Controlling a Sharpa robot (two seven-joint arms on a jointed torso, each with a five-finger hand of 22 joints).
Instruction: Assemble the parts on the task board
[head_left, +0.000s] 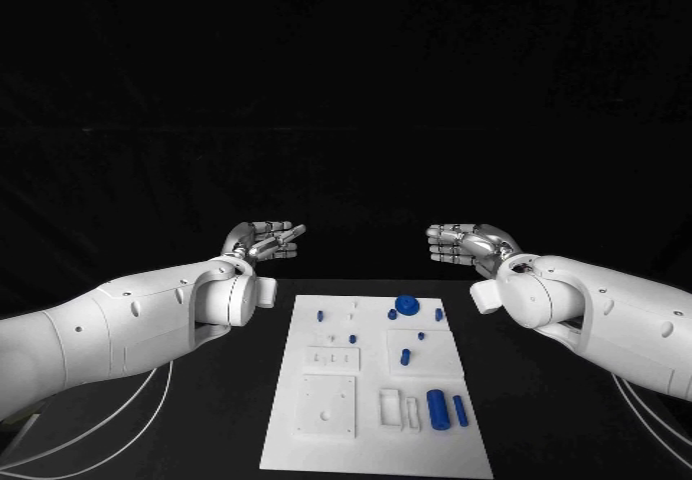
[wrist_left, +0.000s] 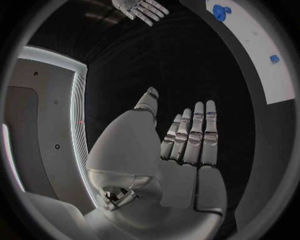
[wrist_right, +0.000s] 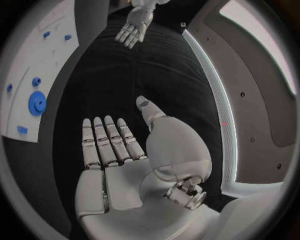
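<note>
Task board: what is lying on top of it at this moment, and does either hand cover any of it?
On the task board lie small blue parts and white blocks. The left hand and right hand hover beyond its far end, covering nothing.

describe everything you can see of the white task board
The task board is a flat white rectangular plate lying on the black table, running lengthwise away from the robot. It looks like matte plastic. Raised white blocks sit on its near half, including a square one. Small blue parts are spread over its far and right areas: a round blue disc near the far edge and two upright-looking blue cylinders near the right edge. Neither robot hand touches it; the left robot hand and right robot hand hang open beyond its far end.
</note>
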